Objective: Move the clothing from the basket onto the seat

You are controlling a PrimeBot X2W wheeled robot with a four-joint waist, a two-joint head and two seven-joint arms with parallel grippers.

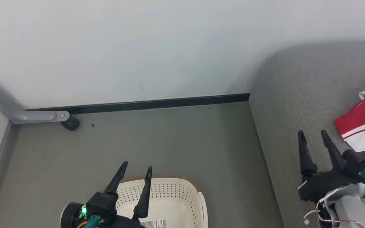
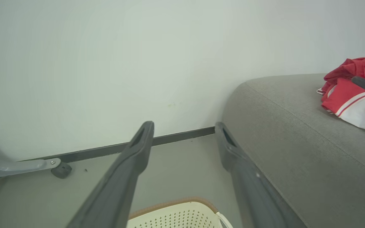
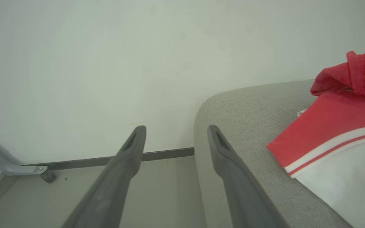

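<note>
Clothing: red and white, lying on grey seat | Basket: on floor, barcode label inside, print unreadable | Left gripper: fingers spread, holding nothing, above basket | Right gripper: fingers spread, holding nothing, beside clothing

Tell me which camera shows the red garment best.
The right wrist view: the clothing lies close and large on the seat, with its red folds and white stripe trim clear. The left wrist view shows it smaller, cut at the frame edge. The head view catches part of it at the right border.
</note>
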